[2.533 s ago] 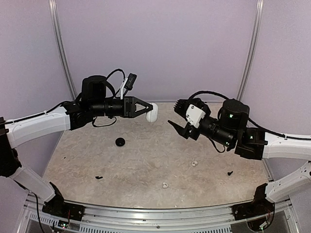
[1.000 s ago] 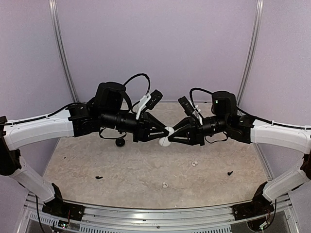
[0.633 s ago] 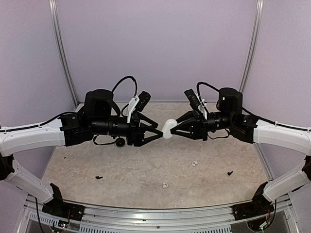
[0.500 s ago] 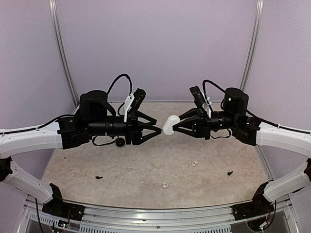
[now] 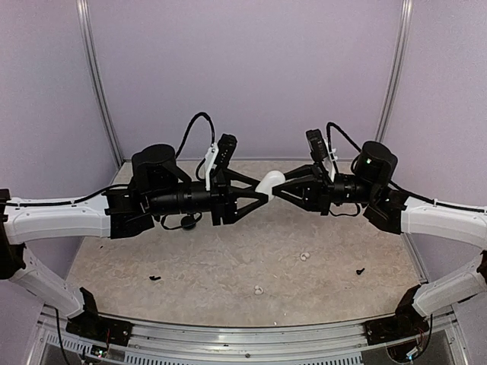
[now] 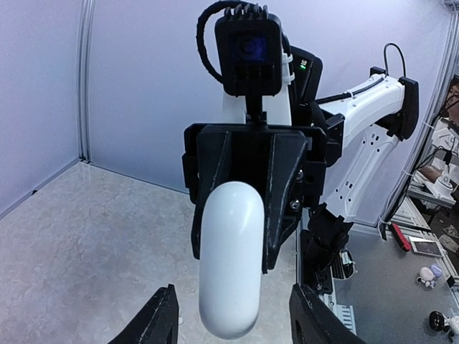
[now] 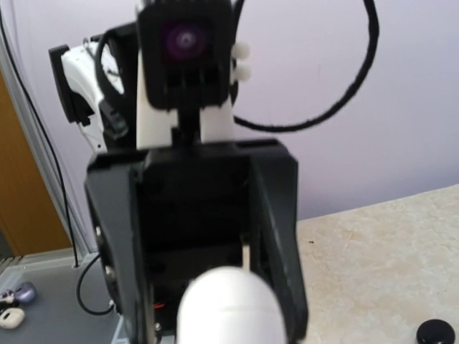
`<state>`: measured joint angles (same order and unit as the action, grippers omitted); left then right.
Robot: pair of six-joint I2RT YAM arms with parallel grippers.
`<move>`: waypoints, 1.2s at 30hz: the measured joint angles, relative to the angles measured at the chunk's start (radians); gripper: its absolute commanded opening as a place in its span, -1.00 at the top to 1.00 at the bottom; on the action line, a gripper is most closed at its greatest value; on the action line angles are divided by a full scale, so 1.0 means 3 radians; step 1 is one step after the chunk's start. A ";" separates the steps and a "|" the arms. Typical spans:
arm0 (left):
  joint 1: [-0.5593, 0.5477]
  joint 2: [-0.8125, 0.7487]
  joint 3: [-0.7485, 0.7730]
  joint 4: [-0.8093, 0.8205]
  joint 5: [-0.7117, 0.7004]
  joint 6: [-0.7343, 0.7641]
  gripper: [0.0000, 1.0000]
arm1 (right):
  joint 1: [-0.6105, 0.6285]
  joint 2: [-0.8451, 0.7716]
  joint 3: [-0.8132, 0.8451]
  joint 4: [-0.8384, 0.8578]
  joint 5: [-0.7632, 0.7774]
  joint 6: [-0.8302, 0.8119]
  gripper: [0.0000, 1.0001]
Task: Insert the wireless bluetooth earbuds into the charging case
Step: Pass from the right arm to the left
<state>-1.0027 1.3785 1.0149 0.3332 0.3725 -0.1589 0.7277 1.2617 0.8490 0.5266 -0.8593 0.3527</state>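
The charging case point(image 5: 270, 182), a smooth white oval, hangs in mid-air between the two arms. My right gripper point(image 5: 277, 187) is shut on it, its black fingers point(image 6: 283, 193) pressed on both sides of the case point(image 6: 231, 265) in the left wrist view. My left gripper point(image 5: 263, 196) is open; its fingertips point(image 6: 162, 319) stand to either side of the case's free end without touching it. The right wrist view shows the case point(image 7: 226, 307) blurred at the bottom edge, facing the left gripper. Two white earbuds point(image 5: 304, 257) point(image 5: 258, 290) lie on the table.
A flat black disc point(image 5: 185, 223) lies under the left arm and also shows in the right wrist view as the disc point(image 7: 435, 332). Tiny black bits point(image 5: 154, 278) point(image 5: 360, 271) lie on the stone-patterned table point(image 5: 228, 258). Lilac walls enclose the back and sides.
My left gripper let go of the case, backed off, then came back open around its end. My right gripper closed on the case and took it.
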 measured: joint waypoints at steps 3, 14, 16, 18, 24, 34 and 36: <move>-0.0025 0.0094 0.0032 0.0067 0.0000 -0.0005 0.05 | 0.0000 0.0000 -0.0038 0.0112 0.0024 0.0064 0.71; -0.0031 0.0186 0.0067 0.0281 -0.0005 -0.0047 0.65 | -0.0009 0.0000 -0.0114 0.0421 0.0032 0.0234 0.57; -0.0031 0.0186 0.0067 0.0281 0.0004 -0.0029 0.76 | -0.0013 0.0000 -0.0114 0.0420 0.0027 0.0238 0.35; -0.0031 0.0186 0.0069 0.0248 0.0005 0.0001 0.84 | -0.0013 -0.0005 -0.0114 0.0373 0.0025 0.0211 0.11; -0.0031 0.0175 0.0205 -0.0287 0.0037 0.0214 0.89 | -0.0013 -0.0104 -0.0065 -0.0112 0.0017 -0.0074 -0.18; -0.0075 0.0045 0.0416 -0.1424 0.0154 0.0720 0.89 | -0.0010 -0.0117 0.0445 -0.1417 -0.0130 -0.0772 -0.16; -0.0086 0.0042 0.0505 -0.1611 0.0154 0.0793 0.89 | 0.0009 -0.0109 0.0507 -0.1611 -0.0149 -0.0855 -0.14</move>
<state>-1.0286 1.3911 1.1664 -0.1501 0.4187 0.0792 0.7303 1.2289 1.0012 0.0433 -0.9039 0.0963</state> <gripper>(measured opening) 0.236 0.583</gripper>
